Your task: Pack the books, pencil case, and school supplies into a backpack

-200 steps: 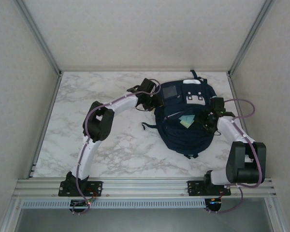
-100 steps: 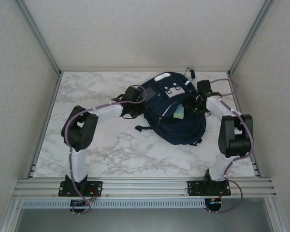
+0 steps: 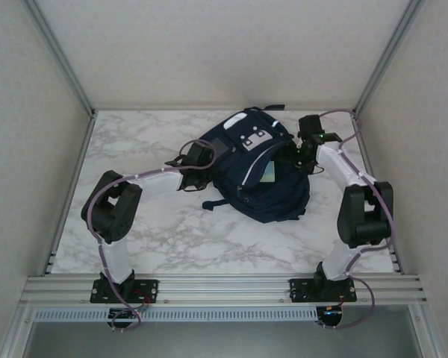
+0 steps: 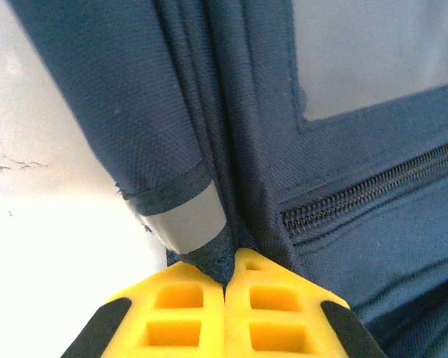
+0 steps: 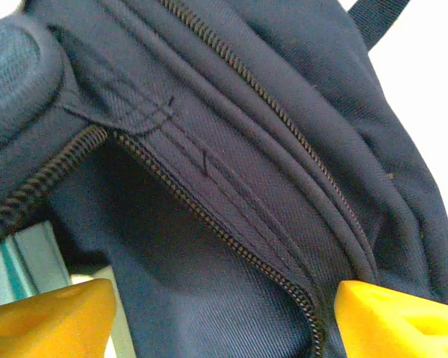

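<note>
Left tool [image 4: 225, 277] tight on a fold of the backpack [image 3: 269, 195], right tool [image 5: 220, 307] wide apart astride its zipper edge.

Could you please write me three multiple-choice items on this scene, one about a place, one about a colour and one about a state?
1. Where on the table does the backpack lie?
A. at the near edge, by the arm bases
B. toward the far edge, between the left tool and the right tool
C. in the far left corner

2. What colour are the left tool's fingers?
A. red
B. yellow
C. white

3. What state is the left tool in?
A. wide open over bare table
B. shut on a book
C. shut on a fold of the backpack

Answers:
1 B: the overhead view shows the backpack toward the far side with a tool at each flank.
2 B: the left wrist view shows them yellow.
3 C: the fingers meet around navy fabric.
</note>
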You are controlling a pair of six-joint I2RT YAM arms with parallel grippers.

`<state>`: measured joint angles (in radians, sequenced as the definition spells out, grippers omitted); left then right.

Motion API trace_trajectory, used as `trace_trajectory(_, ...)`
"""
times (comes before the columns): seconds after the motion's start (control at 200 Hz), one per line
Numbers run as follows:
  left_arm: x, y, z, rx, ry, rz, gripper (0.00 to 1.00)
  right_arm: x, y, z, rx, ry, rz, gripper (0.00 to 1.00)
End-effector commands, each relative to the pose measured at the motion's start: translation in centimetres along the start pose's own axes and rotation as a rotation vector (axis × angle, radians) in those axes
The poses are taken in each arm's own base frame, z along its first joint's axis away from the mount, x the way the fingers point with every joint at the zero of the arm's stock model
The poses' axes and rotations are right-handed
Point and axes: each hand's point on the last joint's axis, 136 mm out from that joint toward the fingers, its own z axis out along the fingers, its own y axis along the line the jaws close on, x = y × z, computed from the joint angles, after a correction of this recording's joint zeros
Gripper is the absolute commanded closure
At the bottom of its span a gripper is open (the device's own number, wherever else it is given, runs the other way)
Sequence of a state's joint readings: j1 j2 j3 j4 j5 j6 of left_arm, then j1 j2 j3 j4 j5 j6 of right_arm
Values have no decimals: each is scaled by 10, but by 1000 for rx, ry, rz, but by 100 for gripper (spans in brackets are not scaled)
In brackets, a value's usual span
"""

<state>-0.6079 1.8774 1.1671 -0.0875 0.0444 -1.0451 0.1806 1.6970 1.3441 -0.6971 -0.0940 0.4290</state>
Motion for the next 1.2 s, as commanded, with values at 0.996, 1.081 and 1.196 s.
trace_trajectory(0.996, -52, -16, 13, 0, -207, -62, 100, 97, -35, -75, 21, 279, -81, 24)
trace_trajectory(1.081, -65, -15, 14, -14, -236, -57, 100, 108, -38, -77, 30, 330, -74, 23)
trace_trajectory(1.196, -80, -13, 14, -27, -267, -64, 100, 122, -52, -74, 95, 372, -53, 23)
